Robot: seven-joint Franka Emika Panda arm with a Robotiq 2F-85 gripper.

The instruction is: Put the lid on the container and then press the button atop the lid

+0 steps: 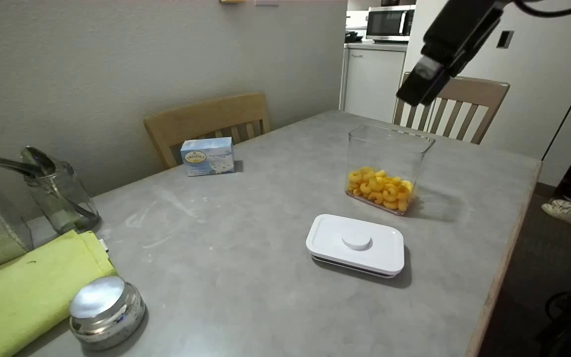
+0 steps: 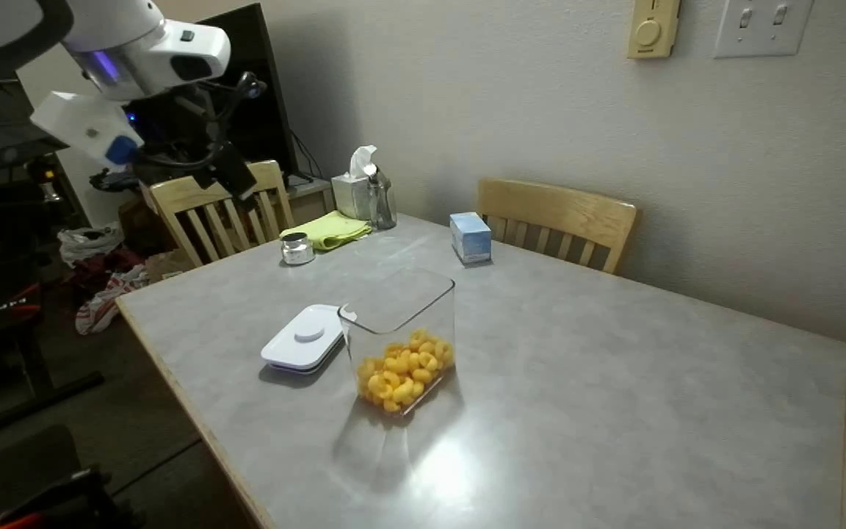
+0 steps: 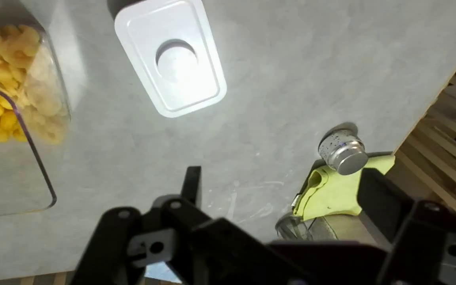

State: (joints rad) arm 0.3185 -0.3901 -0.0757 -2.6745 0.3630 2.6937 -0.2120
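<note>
The white lid (image 1: 327, 238) lies on the table with its round button (image 1: 356, 240) facing up. Close beside it stands the clear container (image 1: 389, 148), upright and uncovered, with yellow pasta pieces (image 1: 379, 187) in its lower part. In an exterior view the container (image 2: 438, 312) stands partly in front of the lid (image 2: 294, 354). My gripper (image 3: 282, 172) is open and well above the tabletop, with no object between its fingers (image 3: 191, 184). In the wrist view the lid (image 3: 198, 93) shows at upper centre, and the container's rim (image 3: 34, 152) is cut off at the left.
A shiny metal jar (image 1: 107, 312) sits by a folded yellow cloth (image 1: 32, 282). Near the wall are a glass jar with cutlery (image 1: 70, 198), a tissue box (image 2: 350, 195) and a blue tea box (image 1: 208, 156). Wooden chairs (image 2: 562, 220) stand around the table.
</note>
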